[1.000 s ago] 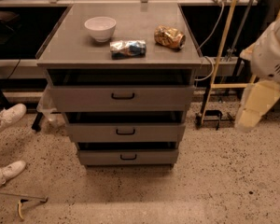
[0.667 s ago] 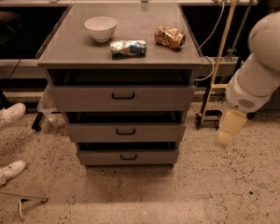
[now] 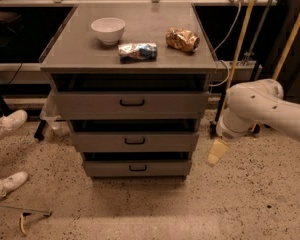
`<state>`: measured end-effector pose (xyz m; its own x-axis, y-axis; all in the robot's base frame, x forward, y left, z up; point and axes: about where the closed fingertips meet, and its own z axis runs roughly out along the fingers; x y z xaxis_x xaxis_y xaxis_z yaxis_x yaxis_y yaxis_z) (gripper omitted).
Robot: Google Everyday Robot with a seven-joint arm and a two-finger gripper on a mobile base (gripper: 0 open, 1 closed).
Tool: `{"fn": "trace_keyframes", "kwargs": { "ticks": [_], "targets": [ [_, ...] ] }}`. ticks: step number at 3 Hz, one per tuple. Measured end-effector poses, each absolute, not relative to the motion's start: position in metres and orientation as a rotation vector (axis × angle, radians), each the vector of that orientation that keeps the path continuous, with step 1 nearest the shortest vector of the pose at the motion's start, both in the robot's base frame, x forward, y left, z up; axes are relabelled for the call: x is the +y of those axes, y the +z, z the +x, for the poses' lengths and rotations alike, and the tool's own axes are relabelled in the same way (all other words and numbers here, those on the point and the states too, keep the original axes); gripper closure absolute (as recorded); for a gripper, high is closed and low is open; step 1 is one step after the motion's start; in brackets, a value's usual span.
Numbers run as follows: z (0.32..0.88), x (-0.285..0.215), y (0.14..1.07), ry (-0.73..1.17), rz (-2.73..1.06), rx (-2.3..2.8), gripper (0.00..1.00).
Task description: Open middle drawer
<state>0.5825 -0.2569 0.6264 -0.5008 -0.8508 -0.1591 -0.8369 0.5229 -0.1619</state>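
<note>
The middle drawer (image 3: 135, 141) is the grey front with a small black bar handle (image 3: 135, 141), set between a taller drawer above (image 3: 131, 104) and a narrower one below (image 3: 138, 168). Its front sits in line with the others. My white arm (image 3: 260, 109) comes in from the right. The cream gripper (image 3: 217, 151) hangs low beside the cabinet's right edge, just right of the middle and bottom drawers and apart from them, touching nothing.
On the cabinet top (image 3: 80, 54) stand a white bowl (image 3: 109, 29), a blue-silver snack bag (image 3: 137, 51) and a brown crumpled bag (image 3: 182, 39). A person's white shoes (image 3: 7, 124) are at the left. Wooden poles (image 3: 240, 39) and a cable lean at the right.
The arm has swung down and to the left, bringing the gripper from the far right closer to the cabinet's right side. The drawers have not moved.
</note>
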Motion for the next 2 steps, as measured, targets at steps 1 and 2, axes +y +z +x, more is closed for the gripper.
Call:
{"fn": "trace_keyframes", "kwargs": {
  "ticks": [1, 2],
  "targets": [
    [0.6143, -0.2442, 0.5639, -0.105, -1.468, 2.556, 0.00],
    [0.6143, -0.2442, 0.5639, -0.105, -1.468, 2.556, 0.00]
  ]
}}
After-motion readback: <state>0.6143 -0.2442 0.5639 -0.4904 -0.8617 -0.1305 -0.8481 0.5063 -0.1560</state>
